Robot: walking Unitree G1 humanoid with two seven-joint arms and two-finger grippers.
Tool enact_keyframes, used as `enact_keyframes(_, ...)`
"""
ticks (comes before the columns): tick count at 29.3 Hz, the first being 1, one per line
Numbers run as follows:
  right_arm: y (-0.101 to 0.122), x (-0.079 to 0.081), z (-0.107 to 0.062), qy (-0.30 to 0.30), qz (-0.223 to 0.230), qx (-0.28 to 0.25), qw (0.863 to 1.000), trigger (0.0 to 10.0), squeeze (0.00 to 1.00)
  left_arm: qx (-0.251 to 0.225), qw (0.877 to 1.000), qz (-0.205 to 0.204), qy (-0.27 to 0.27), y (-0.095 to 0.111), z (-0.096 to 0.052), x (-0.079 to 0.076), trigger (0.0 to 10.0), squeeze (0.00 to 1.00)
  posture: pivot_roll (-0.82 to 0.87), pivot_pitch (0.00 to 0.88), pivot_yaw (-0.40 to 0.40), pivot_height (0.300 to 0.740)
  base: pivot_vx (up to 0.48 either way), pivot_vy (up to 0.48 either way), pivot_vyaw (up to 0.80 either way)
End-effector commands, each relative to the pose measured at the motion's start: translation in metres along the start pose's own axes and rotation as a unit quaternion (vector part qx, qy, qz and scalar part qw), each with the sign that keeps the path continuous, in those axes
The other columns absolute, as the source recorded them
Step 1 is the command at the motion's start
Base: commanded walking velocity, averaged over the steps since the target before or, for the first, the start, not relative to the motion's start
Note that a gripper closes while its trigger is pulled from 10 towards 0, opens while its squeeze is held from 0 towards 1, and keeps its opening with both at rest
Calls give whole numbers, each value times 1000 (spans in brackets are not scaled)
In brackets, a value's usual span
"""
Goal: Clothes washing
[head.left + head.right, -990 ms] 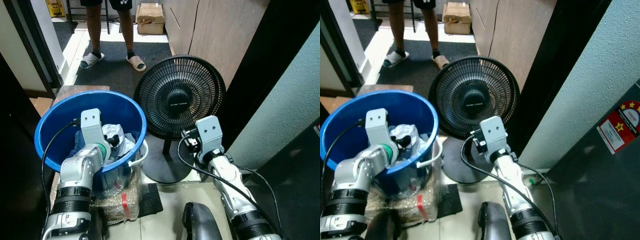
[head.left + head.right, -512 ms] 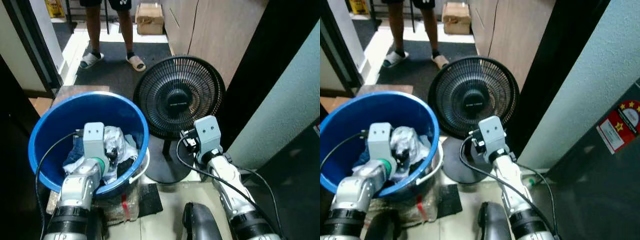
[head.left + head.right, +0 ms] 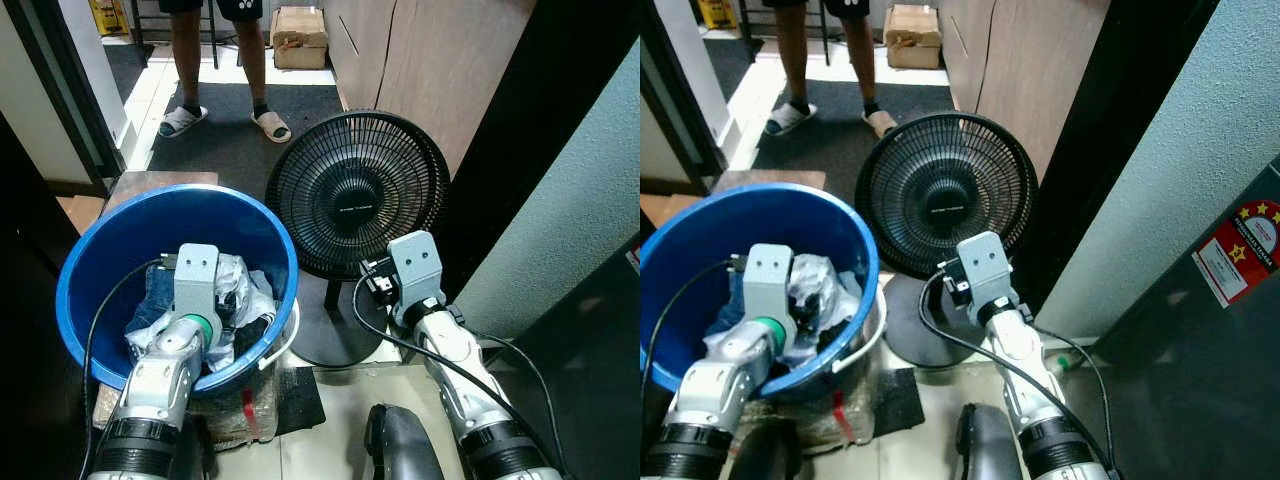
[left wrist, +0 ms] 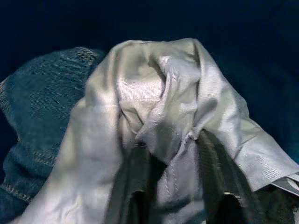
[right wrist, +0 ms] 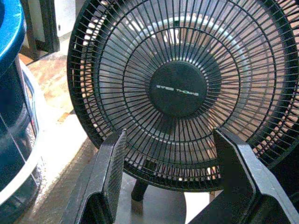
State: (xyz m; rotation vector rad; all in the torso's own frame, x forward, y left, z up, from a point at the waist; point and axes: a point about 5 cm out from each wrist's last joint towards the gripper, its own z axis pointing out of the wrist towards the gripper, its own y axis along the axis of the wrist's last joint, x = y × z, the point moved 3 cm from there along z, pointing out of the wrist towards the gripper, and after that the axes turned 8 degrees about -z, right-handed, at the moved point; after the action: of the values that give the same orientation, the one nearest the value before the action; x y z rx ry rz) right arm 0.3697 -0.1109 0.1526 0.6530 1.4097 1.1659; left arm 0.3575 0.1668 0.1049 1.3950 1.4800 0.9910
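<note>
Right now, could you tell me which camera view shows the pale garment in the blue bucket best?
The left wrist view: the pale garment is close up, creased, lying on denim. Both eye views show it small inside the blue bucket, partly hidden by the left arm. The right wrist view faces the fan.

Black floor fan (image 3: 358,195) by wooden cabinets (image 3: 420,60); cardboard box (image 3: 299,24); person's sandalled feet (image 3: 184,120)

Blue bucket (image 3: 845,235) holding crumpled clothes (image 3: 815,290), beside a black floor fan (image 3: 945,195); a person's sandalled feet (image 3: 790,115) beyond.
</note>
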Motion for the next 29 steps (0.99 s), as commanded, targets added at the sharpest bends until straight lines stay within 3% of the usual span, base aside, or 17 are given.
enact_keyframes(1,-4,-1,-2,-1,1,9,1000,10000,0,18,1000,21,-3,-19,-2,1,0,0,51,95,-22,526,0,0,0)
enact_keyframes(12,-4,-1,-2,-3,3,9,1000,10000,0,-3,998,66,-12,-23,-6,0,0,0,52,99,-23,526,0,0,0)
enact_keyframes(18,-3,-2,-2,-5,3,8,1000,10000,0,-64,995,48,-62,4,-12,-21,0,0,52,101,-21,526,0,0,0)
enact_keyframes(19,-3,-2,-2,-5,3,7,1000,10000,0,-109,988,48,-94,26,-18,-35,0,0,53,102,-22,526,0,0,0)
enact_keyframes(20,-2,-2,-2,-5,4,7,1000,10000,0,-153,979,49,-126,51,-26,-50,5725,0,59,101,-22,526,0,0,0)
enact_keyframes(23,-2,-1,-1,-5,4,6,1000,10000,0,-181,971,51,-146,66,-33,-59,5725,0,59,101,-22,526,0,0,0)
enact_keyframes(24,-1,-1,-1,-5,5,5,1000,10000,0,-209,963,48,-162,82,-39,-67,10000,0,61,98,-21,526,0,0,0)
enact_keyframes(26,-1,-1,-1,-5,5,5,1000,10000,0,-209,963,48,-162,82,-39,-67,10000,0,61,98,-21,526,0,0,0)
enact_keyframes(27,0,0,0,-5,7,3,1000,10000,0,-244,953,45,-172,102,-45,-73,10000,0,65,95,-20,526,0,0,0)
enact_keyframes(28,0,0,0,-5,7,3,1000,10000,0,-244,953,45,-172,102,-45,-73,10000,0,65,95,-20,526,0,0,0)
enact_keyframes(29,1,2,1,-4,8,1,1000,10000,0,-271,945,42,-177,120,-51,-76,10000,0,66,92,-17,526,0,0,0)
